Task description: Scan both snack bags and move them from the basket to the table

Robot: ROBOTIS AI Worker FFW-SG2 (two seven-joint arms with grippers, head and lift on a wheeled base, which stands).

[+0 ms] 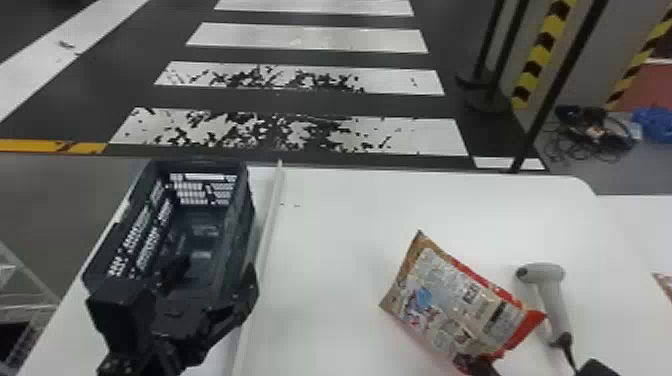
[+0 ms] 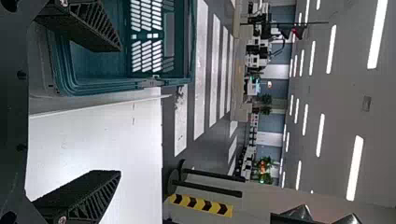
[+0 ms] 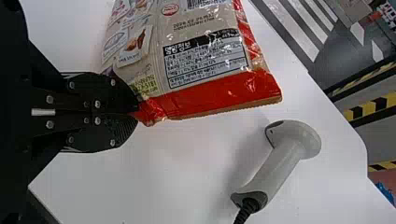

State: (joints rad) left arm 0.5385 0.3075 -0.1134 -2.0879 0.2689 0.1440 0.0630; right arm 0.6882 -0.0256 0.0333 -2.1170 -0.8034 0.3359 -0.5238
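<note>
1. The right gripper [image 1: 472, 364] pinches a snack bag [image 1: 460, 300] by one corner of its red end. In the right wrist view, the two fingers of the right gripper [image 3: 136, 114] are pressed together on that corner.
2. The bag slants over the right part of the tabletop [image 1: 345, 215], its printed face turned up toward the head camera. I cannot tell whether any of it touches the surface.
3. The scanner [image 1: 554, 295] lies on the tabletop just to the right of the bag, with its head at the far end and a dark cable [image 1: 568, 352] leading from its handle.
4. The basket [image 1: 241, 205], dark and slatted, stands on the left part of the tabletop. A narrow white strip [image 1: 272, 210] runs along its right side, between it and the bag.
5. The left gripper [image 1: 212, 277] is at the basket's near end, its two fingers spread wide with a gap between them.
6. At the head view's right edge is a sliver of a reddish thing [image 1: 664, 282], too little to identify.
</note>
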